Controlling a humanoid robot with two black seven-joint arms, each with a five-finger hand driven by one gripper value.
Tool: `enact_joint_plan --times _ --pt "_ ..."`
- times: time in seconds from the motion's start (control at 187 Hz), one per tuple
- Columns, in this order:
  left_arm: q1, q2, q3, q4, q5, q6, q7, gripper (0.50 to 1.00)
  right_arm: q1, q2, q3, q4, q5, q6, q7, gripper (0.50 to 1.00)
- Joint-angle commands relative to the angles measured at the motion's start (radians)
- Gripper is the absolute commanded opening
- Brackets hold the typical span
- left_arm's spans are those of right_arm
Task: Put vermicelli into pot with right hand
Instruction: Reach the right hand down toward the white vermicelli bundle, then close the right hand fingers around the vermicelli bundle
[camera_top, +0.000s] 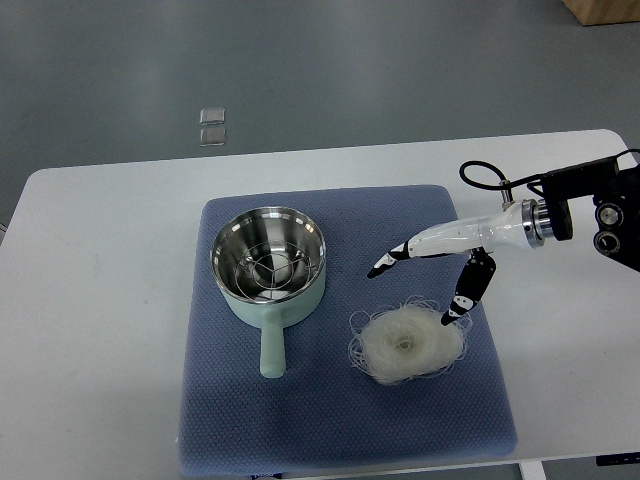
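A grey floor lies beyond the far edge of a white table (110, 250), and on the table a blue quilted mat (330, 420) covers the middle of my working space. Out on the floor I can see two small clear squares (212, 127) one behind the other, and a brown box corner (603, 10) sits in the top right.

My right hand (420, 290) reaches in from the right edge, its white palm and black-tipped fingers (383, 266) spread apart and holding nothing. One finger points left toward the pot; another (462, 303) hangs down, its tip at the far right rim of the vermicelli (405, 343). From this steep angle I cannot tell whether that tip touches the strands or only hovers just above them.

The vermicelli is a pale, loosely coiled nest lying on the mat, just beneath and on the near side of my hand, with stray threads curling out round its edge. It is to the right of the pot (268, 262) and apart from it, still outside.

The pot is mint green outside with a bright steel inside, its short handle (271, 352) pointing toward me. Inside it I see only a wire rack (266, 266) across the bottom; no noodles are in it.
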Motion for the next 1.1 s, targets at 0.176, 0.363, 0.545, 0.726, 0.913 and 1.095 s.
enact_joint_plan --times 0.176,0.363,0.545,0.726,0.913,1.095 --pt "-0.001 0.000 0.000 0.000 0.000 0.000 0.000 1.000 -0.055 0.007 0.003 -0.001 0.005 -0.040 0.003 0.928" --pt "-0.001 0.000 0.000 0.000 0.000 0.000 -0.001 1.000 -0.078 0.040 0.001 0.001 0.008 -0.032 0.005 0.928" --pt "-0.001 0.000 0.000 0.000 0.000 0.000 -0.001 1.000 -0.105 0.059 -0.002 0.002 0.008 -0.023 0.005 0.928" --pt "-0.001 0.000 0.000 0.000 0.000 0.000 0.000 1.000 -0.114 0.060 -0.002 0.002 0.008 -0.021 0.014 0.928" --pt "-0.001 0.000 0.000 0.000 0.000 0.000 0.000 1.000 -0.114 0.050 -0.002 0.016 0.011 0.002 0.065 0.928" --pt "-0.001 0.000 0.000 0.000 0.000 0.000 0.000 1.000 -0.142 0.065 -0.003 0.016 0.011 0.011 0.062 0.928"
